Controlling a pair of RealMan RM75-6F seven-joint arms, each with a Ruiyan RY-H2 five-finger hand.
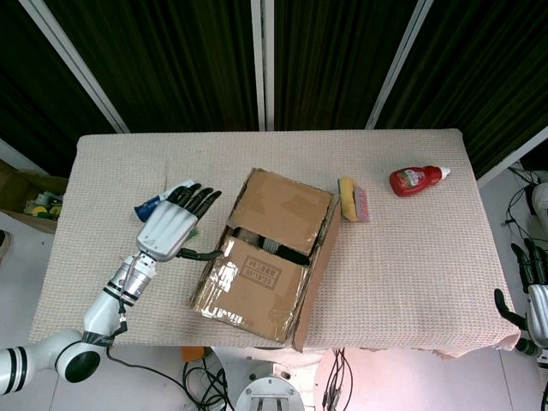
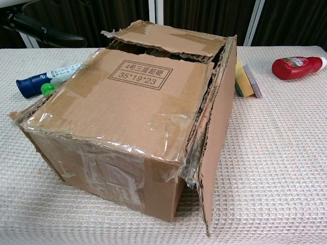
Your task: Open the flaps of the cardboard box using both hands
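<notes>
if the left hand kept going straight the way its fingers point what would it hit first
Probably nothing soon. The left hand points up-right, toward the far table edge; its fingertips hover beside the blue-capped tube. That line seems to pass left of the cardboard box, though depth is unclear.

The room was evenly and brightly lit from overhead. Glare sat on the tape across the cardboard box (image 1: 261, 270), strongest on its near left flap. Shadows stayed soft and short. Both views were sharp, though the far curtains (image 1: 342, 60) fell nearly black.

Brown cardboard box (image 1: 261, 257), red bottle (image 1: 418, 180), beige tablecloth (image 1: 411, 257).
</notes>
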